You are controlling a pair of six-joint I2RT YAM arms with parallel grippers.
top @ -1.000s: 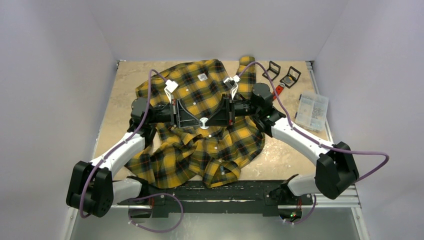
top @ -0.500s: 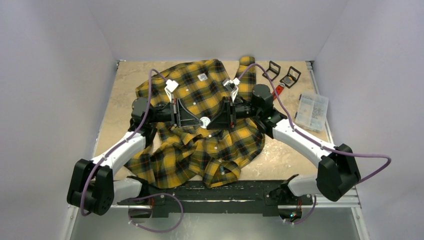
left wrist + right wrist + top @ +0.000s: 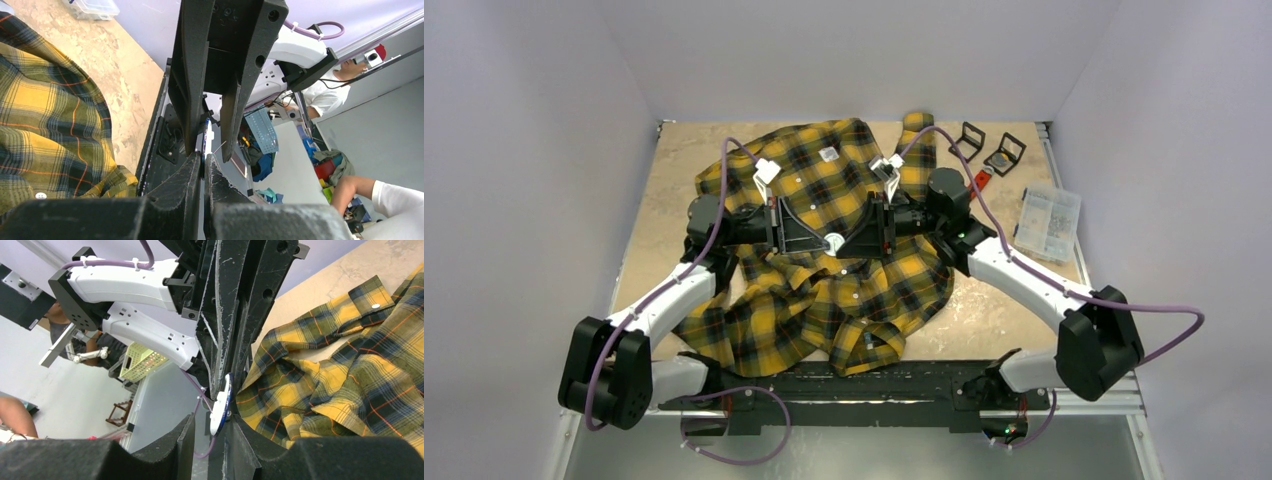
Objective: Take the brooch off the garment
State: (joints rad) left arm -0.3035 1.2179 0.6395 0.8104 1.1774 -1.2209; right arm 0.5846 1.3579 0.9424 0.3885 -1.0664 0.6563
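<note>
White brooch [image 3: 833, 241] clamped in L jaws; R jaws apart around it, over plaid shirt [image 3: 824, 300].

3 plain pale walls [image 3: 844, 50] stand around a tan, stone-look table [image 3: 674, 170]. The light is soft and even.

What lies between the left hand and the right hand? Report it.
The brooch, a small white disc. The left hand pinches it and the right hand brackets it, over the garment. This is clearest in the right wrist view.
</note>
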